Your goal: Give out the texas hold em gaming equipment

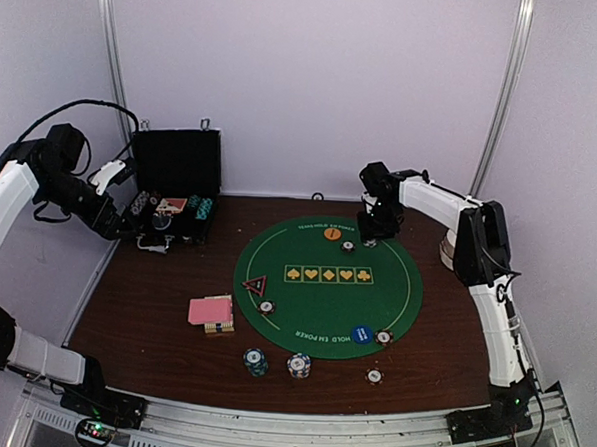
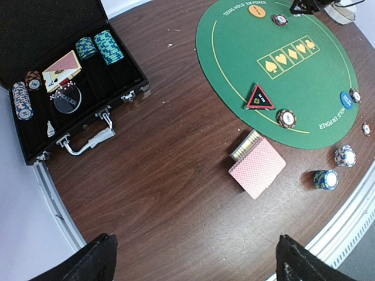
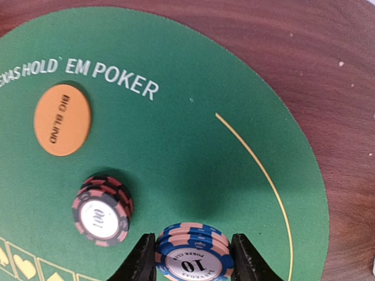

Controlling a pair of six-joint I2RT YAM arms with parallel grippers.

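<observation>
Right claw (image 3: pixel 193 268) grips blue chips (image 3: pixel 192 241) by the mat (image 3: pixel 193 146); placing step, it seems; next: lower gently, release; left claw (image 2: pixel 199 269) gapes, empty.

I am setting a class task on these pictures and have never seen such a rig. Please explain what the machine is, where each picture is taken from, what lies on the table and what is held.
Two robot arms stand at the table's near edge. The wide picture looks down from above and behind them; the other two come from a camera on each wrist. On the table lie a green poker mat, an open black case, pink cards, a triangle marker, an orange disc, a blue disc and chip stacks. The right tool grips a stack of blue chips over the mat; the left tool is open and empty.
</observation>
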